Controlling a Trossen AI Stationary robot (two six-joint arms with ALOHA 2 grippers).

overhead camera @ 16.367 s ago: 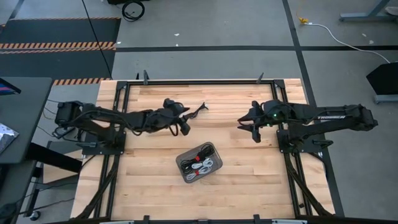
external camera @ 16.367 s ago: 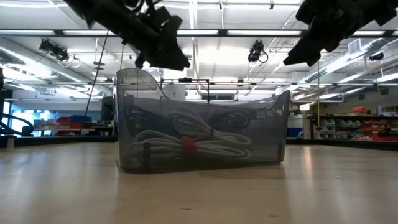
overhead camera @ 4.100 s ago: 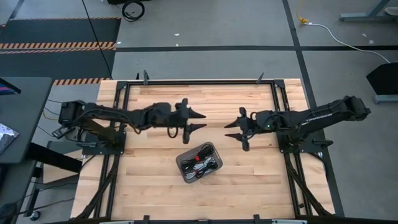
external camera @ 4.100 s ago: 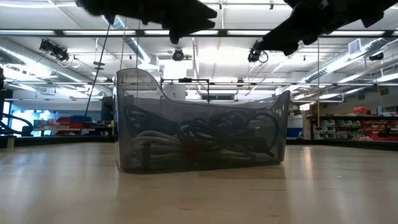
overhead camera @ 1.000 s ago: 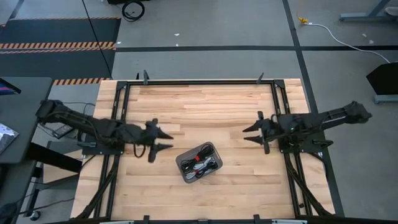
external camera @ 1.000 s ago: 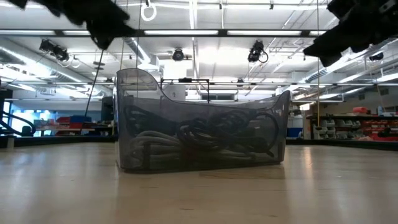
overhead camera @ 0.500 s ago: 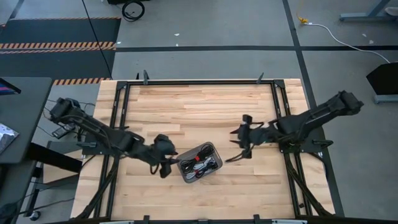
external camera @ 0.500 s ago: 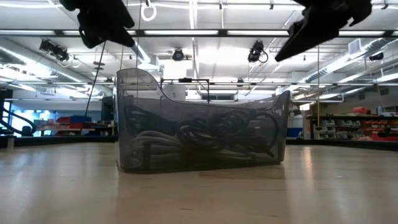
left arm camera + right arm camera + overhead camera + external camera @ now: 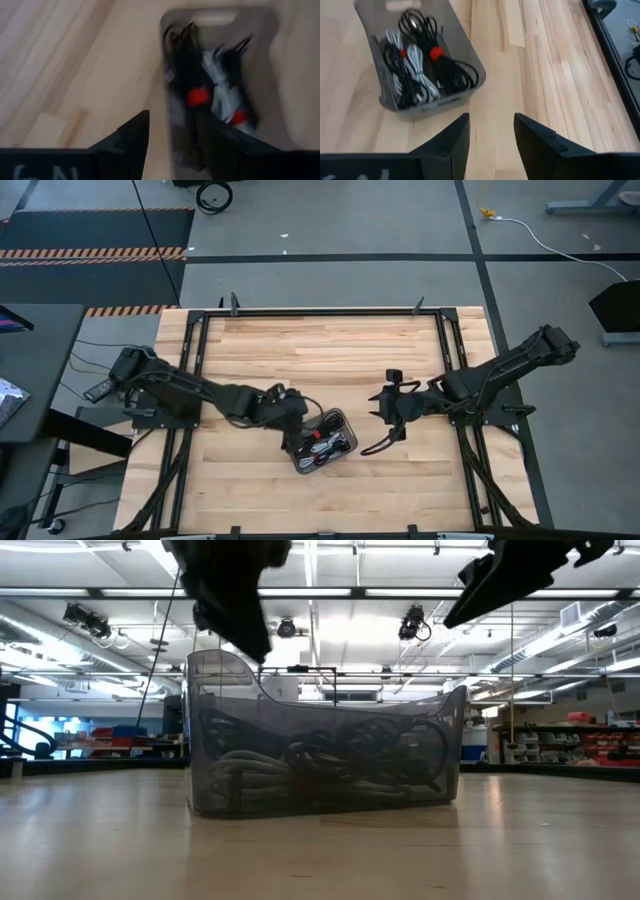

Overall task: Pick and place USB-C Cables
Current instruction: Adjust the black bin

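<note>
Left end effector (image 9: 297,423) spread wide over the tray's (image 9: 296,463) left rim for reaching the cables (image 9: 422,65) piled inside near the table's (image 9: 330,350) front middle; right end effector (image 9: 385,412) wide, empty, beside.

Both arms (image 9: 190,392) are dark and slim (almost black), with tapered angular fingers (image 9: 452,142) and thin cables.

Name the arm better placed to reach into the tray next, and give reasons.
Left. The left pincer is open at the grey tray's near edge, aimed at the cables. The right pincer, also open, hangs beside the tray over bare table.
</note>
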